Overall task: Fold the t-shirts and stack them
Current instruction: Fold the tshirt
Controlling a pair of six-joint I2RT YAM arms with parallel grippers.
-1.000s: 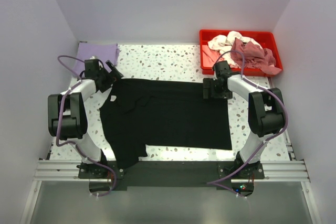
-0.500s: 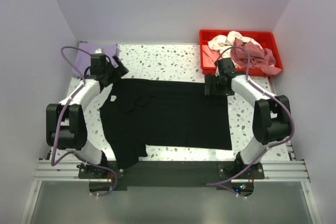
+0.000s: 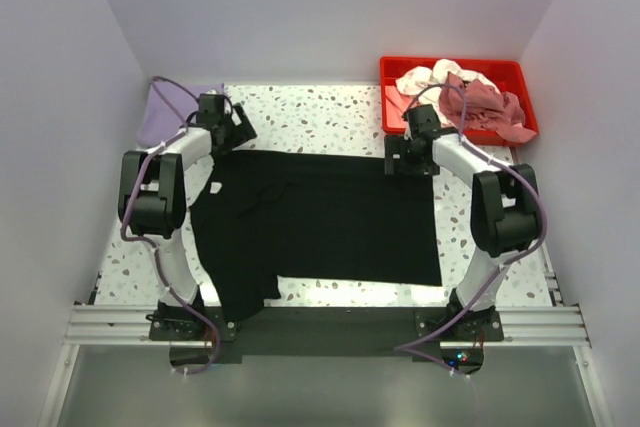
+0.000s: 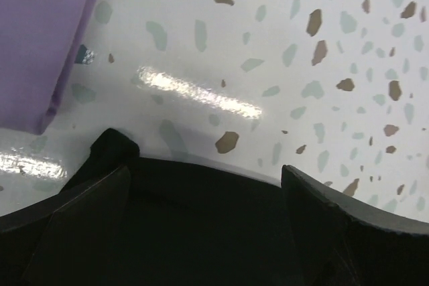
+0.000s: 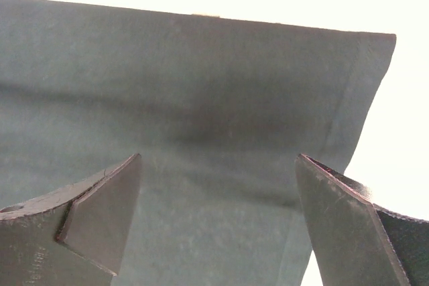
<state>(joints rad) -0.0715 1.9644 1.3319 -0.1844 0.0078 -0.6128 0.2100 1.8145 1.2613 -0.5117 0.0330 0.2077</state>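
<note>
A large black t-shirt (image 3: 320, 217) lies spread flat across the table middle. My left gripper (image 3: 240, 132) is open over its far left corner; the left wrist view shows the black cloth (image 4: 201, 226) between the spread fingers, near the edge. My right gripper (image 3: 408, 162) is open over the far right corner, the black cloth (image 5: 201, 132) between its spread fingers. A folded lavender shirt (image 3: 160, 112) lies at the far left, also in the left wrist view (image 4: 33, 38). Pale pink, white and dusty-rose shirts (image 3: 465, 97) are heaped in the red tray.
The red plastic tray (image 3: 400, 72) stands at the far right corner. White walls close in the speckled table (image 3: 320, 122) on three sides. The arm bases sit on a rail at the near edge.
My left gripper has moved right and farther back, still over the shirt's far left corner. My right gripper has shifted slightly back along the far right corner. The shirt lies unchanged.
</note>
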